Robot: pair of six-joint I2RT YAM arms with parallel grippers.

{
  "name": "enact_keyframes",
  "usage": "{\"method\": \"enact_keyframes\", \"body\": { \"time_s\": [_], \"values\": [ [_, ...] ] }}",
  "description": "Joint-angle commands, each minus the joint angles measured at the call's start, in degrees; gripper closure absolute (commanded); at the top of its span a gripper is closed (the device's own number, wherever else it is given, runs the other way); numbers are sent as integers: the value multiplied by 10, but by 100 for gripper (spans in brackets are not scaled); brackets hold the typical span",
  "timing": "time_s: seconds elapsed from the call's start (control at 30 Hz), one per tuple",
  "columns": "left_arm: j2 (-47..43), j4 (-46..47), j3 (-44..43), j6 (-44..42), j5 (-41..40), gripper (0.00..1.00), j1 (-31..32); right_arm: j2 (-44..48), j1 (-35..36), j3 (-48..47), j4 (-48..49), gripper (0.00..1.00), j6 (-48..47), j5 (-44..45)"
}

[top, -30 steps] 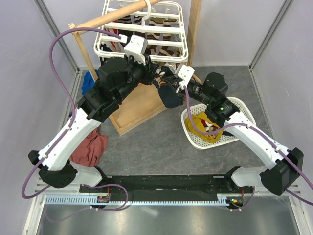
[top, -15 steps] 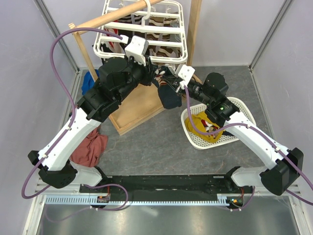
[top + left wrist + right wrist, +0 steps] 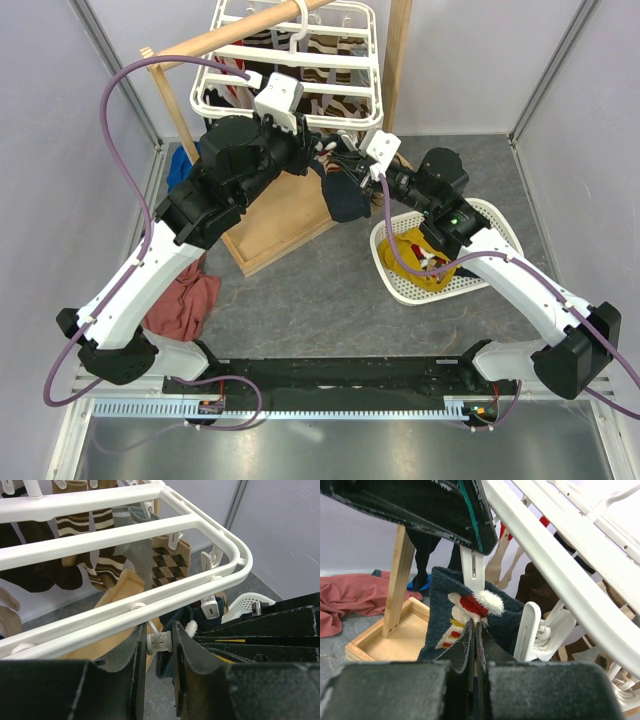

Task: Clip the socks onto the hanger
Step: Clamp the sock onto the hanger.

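A peg (image 3: 159,641) on the near rail of the hanger (image 3: 100,625) is clamped in the left pincer (image 3: 159,647), and the navy sock (image 3: 445,612), clamped in the right pincer (image 3: 476,647), is held just beneath it; next, the sock edge should probably be fed into the peg.

The top external camera looks down from above and behind the arm bases over the grey table (image 3: 330,290), with the white plastic rectangular drying frame (image 3: 300,60) at its far side. Both wrist cameras sit close to that frame's near rail, peering between their own black fingers (image 3: 127,652) (image 3: 462,652), the left facing rightward, the right leftward. All three share this rail and the dark navy sock (image 3: 345,200) below it.
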State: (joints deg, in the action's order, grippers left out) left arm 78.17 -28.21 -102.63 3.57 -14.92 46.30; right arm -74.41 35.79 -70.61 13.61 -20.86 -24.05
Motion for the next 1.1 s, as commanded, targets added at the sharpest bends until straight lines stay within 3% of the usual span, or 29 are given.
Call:
{"method": "enact_keyframes", "body": {
  "time_s": [0.0,0.4,0.5,0.53,0.63,0.7,0.9,1.0,1.07],
  "values": [
    [-3,-48,-14,-8,27,98,7,18,2,-39,36,100,13,-26],
    [-2,-48,-19,6,46,98,7,16,3,-51,43,100,17,-30],
    [-8,-48,-19,10,44,82,7,15,5,-52,43,100,17,-28],
    [-9,-47,-20,11,44,70,7,15,5,-51,42,100,16,-27],
    [-19,-46,-21,17,38,49,7,16,5,-50,43,100,18,-22],
    [-28,-44,-20,21,37,40,7,17,5,-48,43,100,21,-19],
    [-68,-37,-7,35,41,28,7,19,5,-45,46,98,35,-5],
    [-99,-28,14,42,42,27,6,21,5,-42,49,89,43,4],
    [-115,-22,26,43,40,27,6,24,5,-38,51,77,52,12]
  ]
}}
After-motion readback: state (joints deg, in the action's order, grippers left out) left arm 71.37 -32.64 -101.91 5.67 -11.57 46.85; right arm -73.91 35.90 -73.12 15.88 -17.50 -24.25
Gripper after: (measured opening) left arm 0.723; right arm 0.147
